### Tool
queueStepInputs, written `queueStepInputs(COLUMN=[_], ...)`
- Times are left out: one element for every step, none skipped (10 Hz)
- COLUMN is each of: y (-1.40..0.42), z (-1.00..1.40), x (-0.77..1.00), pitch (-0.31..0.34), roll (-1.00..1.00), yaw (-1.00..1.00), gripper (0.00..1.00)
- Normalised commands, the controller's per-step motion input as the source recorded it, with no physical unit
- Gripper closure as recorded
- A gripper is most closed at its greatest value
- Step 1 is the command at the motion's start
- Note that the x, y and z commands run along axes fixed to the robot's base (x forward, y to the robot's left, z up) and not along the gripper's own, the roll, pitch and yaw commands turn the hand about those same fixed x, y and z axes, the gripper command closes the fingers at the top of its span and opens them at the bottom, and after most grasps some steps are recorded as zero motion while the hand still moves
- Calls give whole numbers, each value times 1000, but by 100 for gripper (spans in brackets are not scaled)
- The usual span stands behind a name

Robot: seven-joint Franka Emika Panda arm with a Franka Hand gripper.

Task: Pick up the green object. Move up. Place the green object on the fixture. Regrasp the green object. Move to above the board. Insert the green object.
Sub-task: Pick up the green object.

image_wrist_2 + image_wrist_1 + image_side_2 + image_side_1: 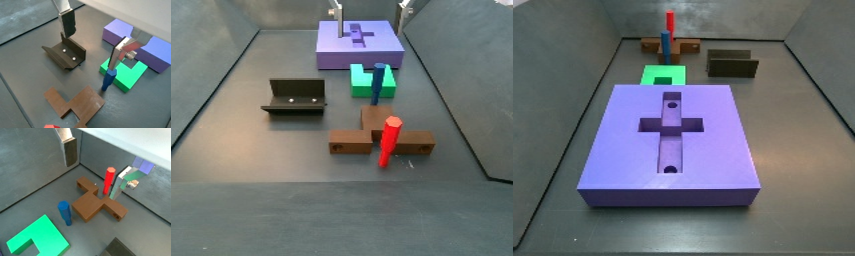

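Pincer (93, 37) hangs high, plates apart and empty; we'd grip the stiff, light green object (127, 74) across its arms.

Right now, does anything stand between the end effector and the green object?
Nothing visible does. The open end effector hangs above the floor; the green object lies uncovered. A blue peg right beside it may crowd one finger.

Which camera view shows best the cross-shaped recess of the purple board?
A side view shows the board best: whole, from above, with the recess and both holes plain. In the other side view it lies far and small. A wrist view shows only its corners. The gripper hangs open above the floor.
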Motion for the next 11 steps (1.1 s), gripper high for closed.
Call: queueStepInputs(y=[-37,0,-94,-763,-937,-977,-1000,-880,-926,-823,-517], z=[-3,0,-266,-363,-357,-246,-57,-457,-689,-626,-583], x=[0,94,380,434,517,420,160,0,-200,-40,0], pitch=[0,11,0,0,29,30,0,-83,-157,-127,-144], roll=[0,-14,-63,-10,17,64,89,131,177,234,200], yaw=[0,-14,-77,-43,0,0,0,0,91,63,74], gripper=[0,0,0,0,0,0,0,0,0,0,0])
